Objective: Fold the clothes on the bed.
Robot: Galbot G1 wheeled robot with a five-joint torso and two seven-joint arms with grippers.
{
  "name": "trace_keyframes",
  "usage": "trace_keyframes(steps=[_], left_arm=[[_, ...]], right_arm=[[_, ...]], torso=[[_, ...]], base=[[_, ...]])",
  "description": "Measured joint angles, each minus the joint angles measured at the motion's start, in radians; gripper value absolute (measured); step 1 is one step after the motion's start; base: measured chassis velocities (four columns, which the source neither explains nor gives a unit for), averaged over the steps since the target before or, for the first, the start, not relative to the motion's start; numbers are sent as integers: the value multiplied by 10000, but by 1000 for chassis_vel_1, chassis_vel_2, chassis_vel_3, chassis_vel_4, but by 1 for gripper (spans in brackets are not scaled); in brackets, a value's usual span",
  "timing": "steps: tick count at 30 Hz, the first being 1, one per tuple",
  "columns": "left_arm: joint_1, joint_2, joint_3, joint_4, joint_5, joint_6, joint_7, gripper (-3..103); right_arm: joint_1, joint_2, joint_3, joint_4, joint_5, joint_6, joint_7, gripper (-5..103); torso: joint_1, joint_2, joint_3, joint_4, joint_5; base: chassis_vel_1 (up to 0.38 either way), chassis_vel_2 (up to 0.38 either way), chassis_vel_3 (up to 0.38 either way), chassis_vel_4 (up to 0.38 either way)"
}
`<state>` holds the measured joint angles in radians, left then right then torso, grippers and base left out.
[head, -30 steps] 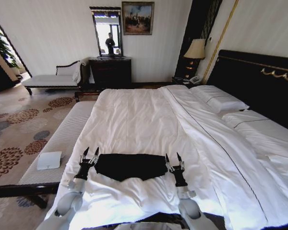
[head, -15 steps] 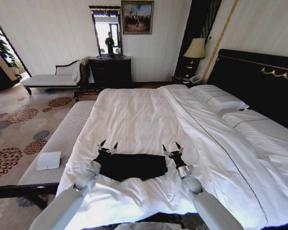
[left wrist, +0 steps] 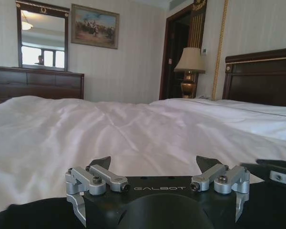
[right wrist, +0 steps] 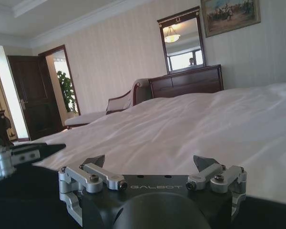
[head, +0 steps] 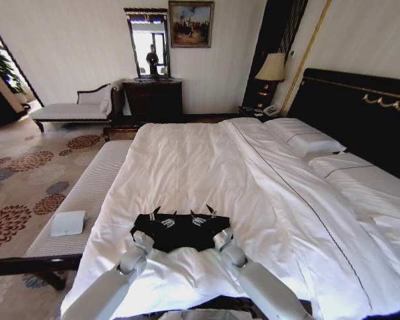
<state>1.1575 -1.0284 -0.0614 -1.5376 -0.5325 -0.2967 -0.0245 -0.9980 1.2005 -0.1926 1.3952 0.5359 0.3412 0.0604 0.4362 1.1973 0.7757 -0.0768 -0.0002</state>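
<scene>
The clothes (head: 180,235) are a small black folded piece lying near the foot of the bed (head: 187,160), on its white duvet. My left gripper (head: 161,215) and right gripper (head: 203,213) hover close together over the middle of the clothes' far edge, both open with nothing between the fingers. In the left wrist view my left gripper (left wrist: 154,162) is spread wide above black fabric (left wrist: 19,214), with the right gripper (left wrist: 276,172) beside it. The right wrist view has my right gripper (right wrist: 149,161) open over the black cloth (right wrist: 28,191).
A pale upholstered bench (head: 87,193) runs along the bed's left side with a white folded item (head: 68,223) on it. Pillows (head: 303,137) and the black headboard (head: 360,113) are at the right. A dark dresser (head: 153,100) stands by the far wall.
Both grippers have swung inward from the clothes' outer corners and now sit close together over its middle. The black piece looks about as wide as before.
</scene>
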Motion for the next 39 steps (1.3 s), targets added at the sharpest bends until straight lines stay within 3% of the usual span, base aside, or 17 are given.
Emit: trace_keyframes(steps=[16,27,35,38,39], left_arm=[[444,-77,-852,1592,305,-1004,751,100],[326,111,-1500,2327,129,-1209,927,100],[1258,171,-2533,579,-321,-1140,774,100],[2165,122,-3175,-402,-420,-959,461,100],[2652,115,-3503,-952,-505,-787,360,100]], right_arm=[[-1688,-215,1815,-507,-686,728,-508,100],[-2547,-310,2648,-561,-1072,1169,-737,100],[-3414,-491,3275,658,-937,1088,-76,100],[-3740,-498,3566,1454,-874,512,801,100],[-3884,-496,3700,1916,-1078,74,1587,100]], torso=[[-2,2,0,-1,1],[-2,3,0,-4,-1],[-2,2,0,-6,2],[-2,2,0,-3,0],[-2,2,1,-1,-1]], base=[[0,0,0,0],[0,0,0,0],[0,0,0,0],[0,0,0,0],[0,0,0,0]])
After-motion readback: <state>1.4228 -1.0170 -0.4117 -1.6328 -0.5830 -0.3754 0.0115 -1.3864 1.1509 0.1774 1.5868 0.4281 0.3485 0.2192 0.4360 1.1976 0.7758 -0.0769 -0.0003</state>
